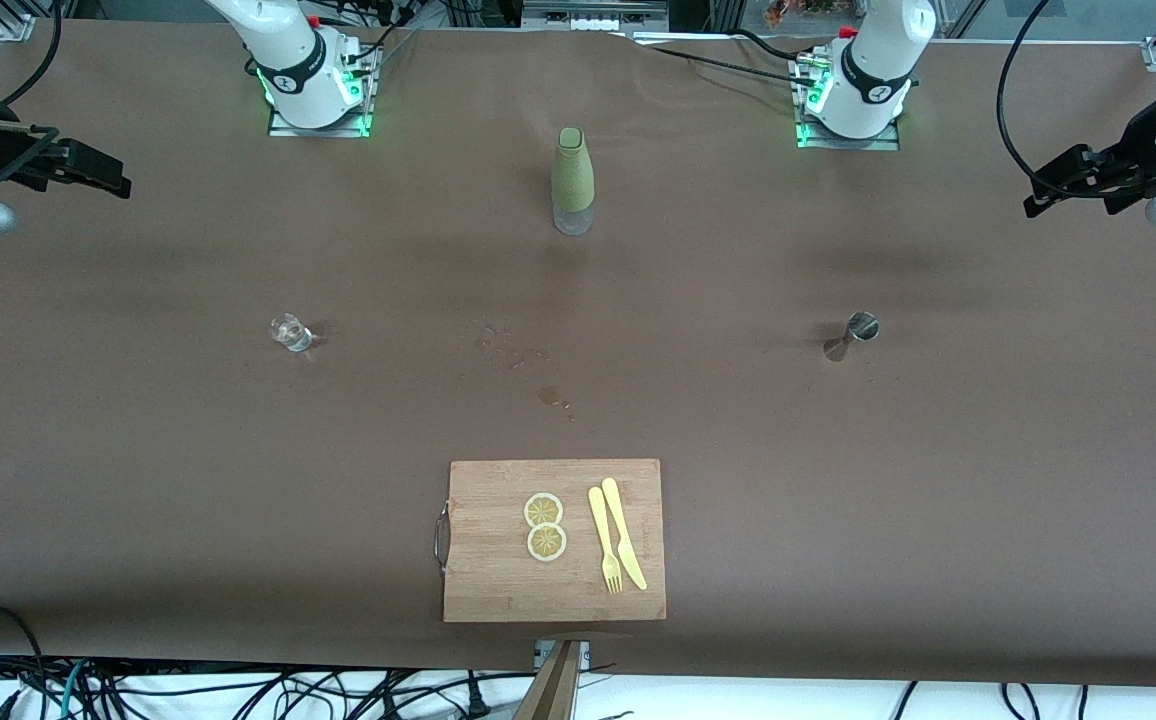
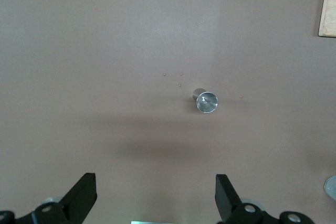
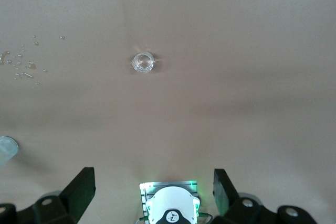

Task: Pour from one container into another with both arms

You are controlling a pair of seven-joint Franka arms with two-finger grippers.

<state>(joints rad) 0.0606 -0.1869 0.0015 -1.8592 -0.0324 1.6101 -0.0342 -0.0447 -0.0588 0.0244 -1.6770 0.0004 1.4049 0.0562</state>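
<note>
Both black two-finger grippers, left gripper (image 2: 156,203) and right gripper (image 3: 155,199), hang released at the table's ends; an off-centre grasp could topple the small steel jigger (image 1: 850,335) or clear shot glass (image 1: 290,333).

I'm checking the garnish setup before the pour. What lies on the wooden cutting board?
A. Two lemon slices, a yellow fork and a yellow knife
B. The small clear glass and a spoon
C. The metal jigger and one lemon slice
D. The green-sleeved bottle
A: the cutting board carries two lemon slices beside a yellow fork and a yellow knife; the jigger, glass and bottle stand on the table, off the board.
</note>
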